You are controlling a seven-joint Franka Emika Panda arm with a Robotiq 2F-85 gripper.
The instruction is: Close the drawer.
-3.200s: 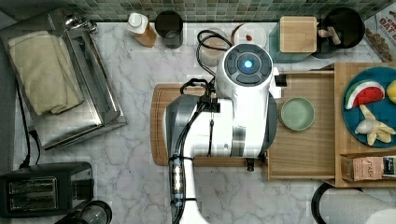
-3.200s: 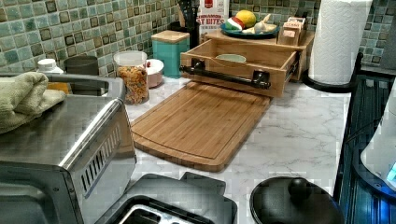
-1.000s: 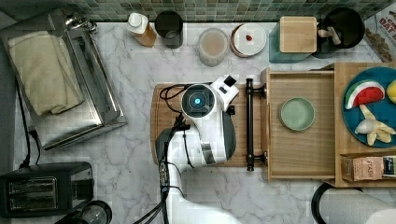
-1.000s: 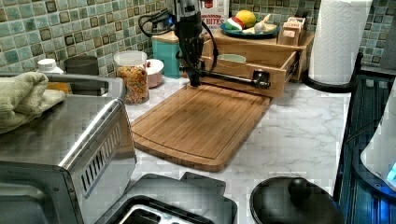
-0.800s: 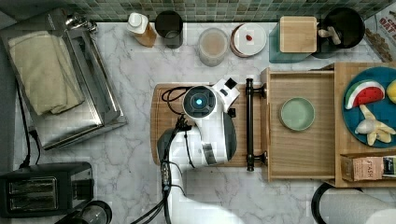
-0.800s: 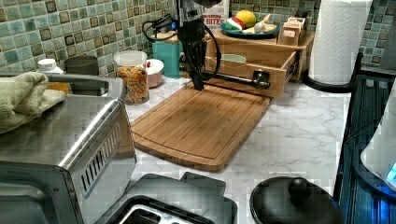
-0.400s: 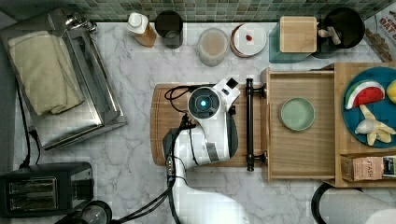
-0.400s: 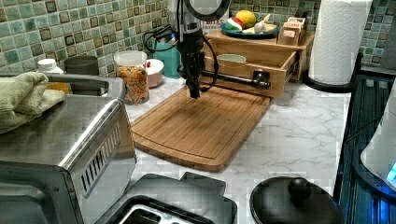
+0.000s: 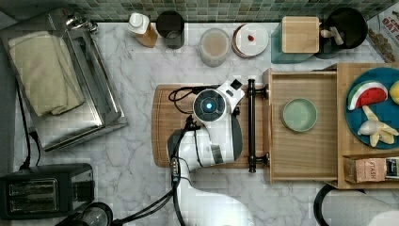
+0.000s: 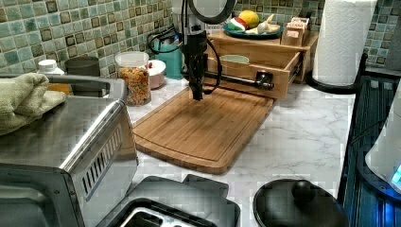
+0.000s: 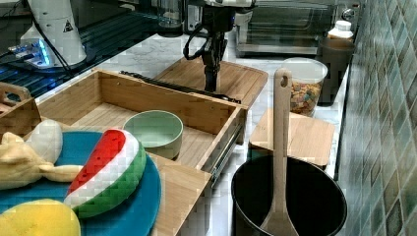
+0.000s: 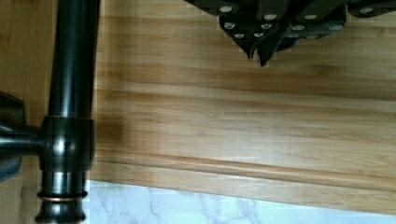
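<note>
One box reads "STASH" (image 9: 370, 170) — pincer (image 12: 259, 55) seemingly closed, empty, beside the drawer (image 9: 301, 155).

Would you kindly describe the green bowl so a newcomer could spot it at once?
Find the cutting board mid-counter; the open drawer lies on the top view's right of it. The bowl sits alone inside, pale green and empty, unlike the blue plate of toy food beyond.

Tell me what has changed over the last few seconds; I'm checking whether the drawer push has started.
The gripper came down in front of the handle, low over the cutting board. It grips nothing. The drawer stays open, its green bowl unmoved.
</note>
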